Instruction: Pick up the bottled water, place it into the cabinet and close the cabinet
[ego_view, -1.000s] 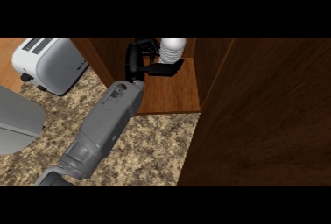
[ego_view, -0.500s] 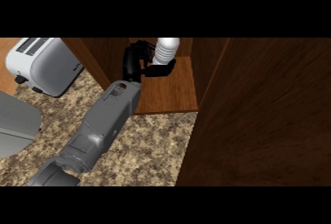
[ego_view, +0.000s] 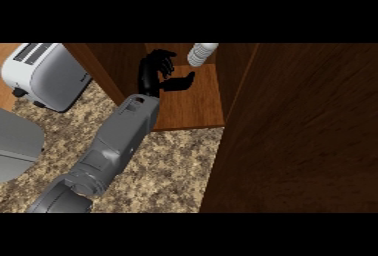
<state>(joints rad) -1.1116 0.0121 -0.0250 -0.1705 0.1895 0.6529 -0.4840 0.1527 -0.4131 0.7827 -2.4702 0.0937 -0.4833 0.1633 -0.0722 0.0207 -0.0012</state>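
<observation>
our left hand (ego_view: 159, 75) let go and open inside the cabinet (ego_view: 193, 102), bottled water (ego_view: 201, 53) tilted in the air just beside it, toaster (ego_view: 46, 75) at the worktop's left edge

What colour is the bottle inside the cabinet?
White, with ribbed sides, seen in the head view: bottle.

The setting was a kitchen: a speckled granite counter (ego_view: 170, 165), a white toaster (ego_view: 44, 72) at far left, and a dark wooden cabinet (ego_view: 295, 130) at right.

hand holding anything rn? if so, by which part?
Nothing held. Robot hand is open, apart from the bottled water tilted above the cabinet shelf.
</observation>
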